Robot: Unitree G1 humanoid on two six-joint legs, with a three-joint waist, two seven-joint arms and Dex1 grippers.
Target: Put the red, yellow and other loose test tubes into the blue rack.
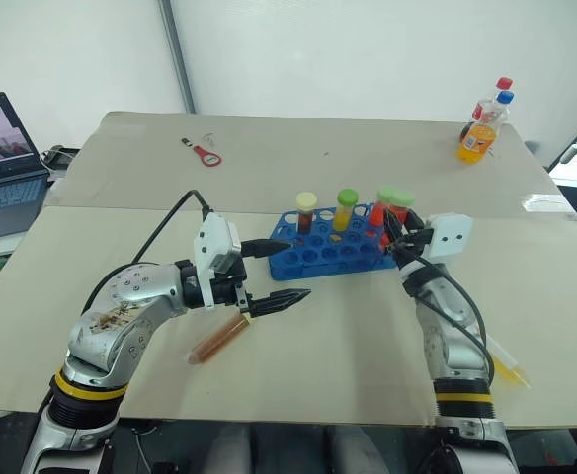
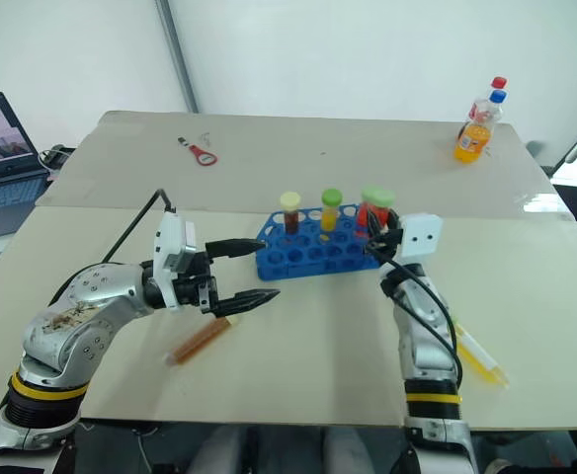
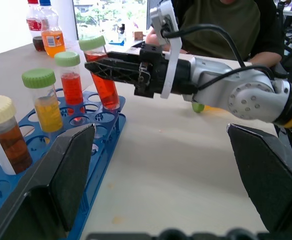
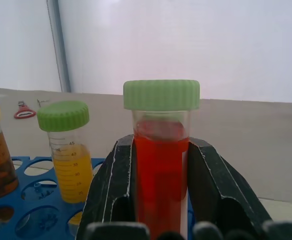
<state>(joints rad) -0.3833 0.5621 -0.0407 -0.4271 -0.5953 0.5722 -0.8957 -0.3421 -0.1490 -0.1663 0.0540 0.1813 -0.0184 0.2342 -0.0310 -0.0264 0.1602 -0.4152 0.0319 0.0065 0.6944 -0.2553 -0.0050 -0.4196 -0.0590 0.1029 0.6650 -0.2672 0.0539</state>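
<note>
R claw grips red tube upright over blue rack; yellow tube w/ green cap racked just beside it. L claw wide, nothing in it, near rack's other end.

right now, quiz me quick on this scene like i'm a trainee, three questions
1. True or false: the left pincer is open and empty.
2. What stands between the right pincer's fingers? A. a brown tube with a pale cap. B. a red tube with a green cap. C. a yellow tube with a green cap.
3. How many tubes lie flat on the table?

Key:
1. True.
2. B, the red tube, over the blue rack.
3. Two: the amber tube near the left pincer and the yellow tube beside the right arm.
</note>
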